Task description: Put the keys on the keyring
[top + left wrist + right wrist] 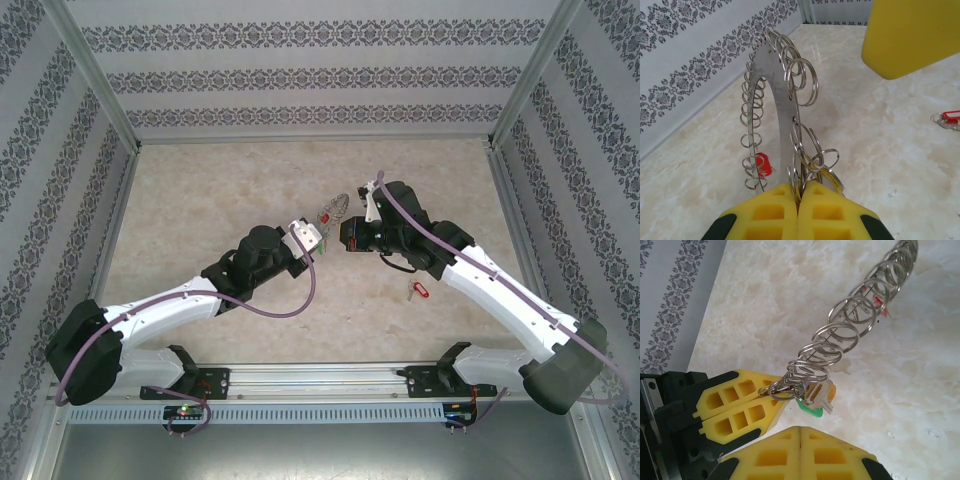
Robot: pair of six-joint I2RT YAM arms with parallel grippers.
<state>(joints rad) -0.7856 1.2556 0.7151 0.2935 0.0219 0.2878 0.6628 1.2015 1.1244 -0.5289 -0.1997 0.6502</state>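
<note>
Left fingers (pixel 775 212) clamp the keyring (pixel 779 95) by its lower rim, holding it upright off the bench (pixel 880 150); right fingers (pixel 832 455) are pressed together beside it, seemingly empty. Hold the ring steady and send the right to the red key (pixel 415 290) lying on the bench

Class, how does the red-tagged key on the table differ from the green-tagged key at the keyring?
The red-tagged key lies flat on the table, apart from the keyring; the green-tagged key hangs from the keyring, off the table. The red-tagged key's tag is red, the green-tagged key's green. Both are far smaller than the keyring.
</note>
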